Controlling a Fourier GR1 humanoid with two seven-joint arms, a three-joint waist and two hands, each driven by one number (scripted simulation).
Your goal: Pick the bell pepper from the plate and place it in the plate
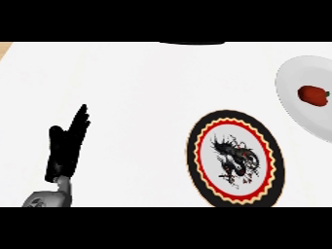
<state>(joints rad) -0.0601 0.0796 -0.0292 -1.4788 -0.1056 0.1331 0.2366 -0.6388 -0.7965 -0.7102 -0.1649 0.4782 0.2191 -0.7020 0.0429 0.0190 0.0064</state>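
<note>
A red bell pepper [314,95] lies on a plain white plate [302,113] at the right edge of the counter. Nearer and to the left of it sits a patterned plate [234,158] with a black rim, a red and yellow ring and a dark dragon figure in its white middle; nothing lies on it. My left hand [65,147] shows at the lower left with its fingers straight and pointing away from me, holding nothing, far from both plates. My right hand does not show.
The counter top [125,82] is white, with wooden strips at the far left and far right corners. A dark shape [191,43] sits at the far edge, top centre.
</note>
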